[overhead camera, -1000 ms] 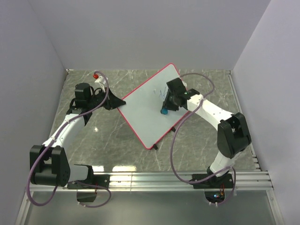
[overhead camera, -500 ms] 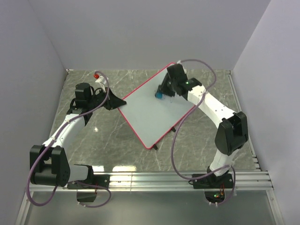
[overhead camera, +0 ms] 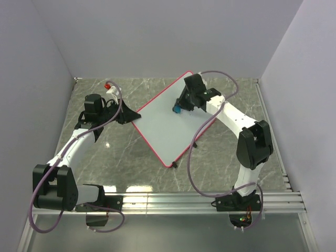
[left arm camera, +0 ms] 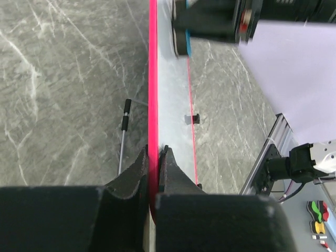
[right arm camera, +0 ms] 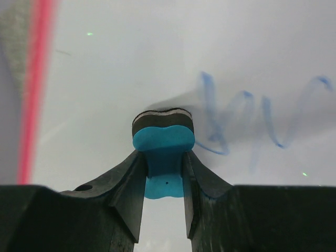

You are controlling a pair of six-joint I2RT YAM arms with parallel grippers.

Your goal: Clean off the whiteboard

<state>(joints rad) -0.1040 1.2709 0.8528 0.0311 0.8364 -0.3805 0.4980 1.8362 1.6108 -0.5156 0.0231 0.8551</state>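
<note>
The whiteboard (overhead camera: 165,126) with its red-pink frame lies tilted in the middle of the marble table. My left gripper (overhead camera: 127,114) is shut on its left corner; the left wrist view shows the red frame edge (left arm camera: 153,94) pinched between the jaws. My right gripper (overhead camera: 179,107) is shut on a small blue eraser (right arm camera: 163,144) whose dark felt presses on the board (right arm camera: 131,63). Blue scribbles (right arm camera: 252,118) lie just right of the eraser. The eraser also shows from the side in the left wrist view (left arm camera: 181,42).
A small red part sits on top of my left wrist. A thin black-tipped rod (left arm camera: 124,134) lies on the marble beside the board. One black foot of the board (overhead camera: 174,164) sticks out at its near corner. Walls close in on three sides.
My right gripper moved the eraser up and left across the board, from mid-right to near the far edge. The blue scribbles seen in the top view are hidden by my right gripper there. The left arm held still.
</note>
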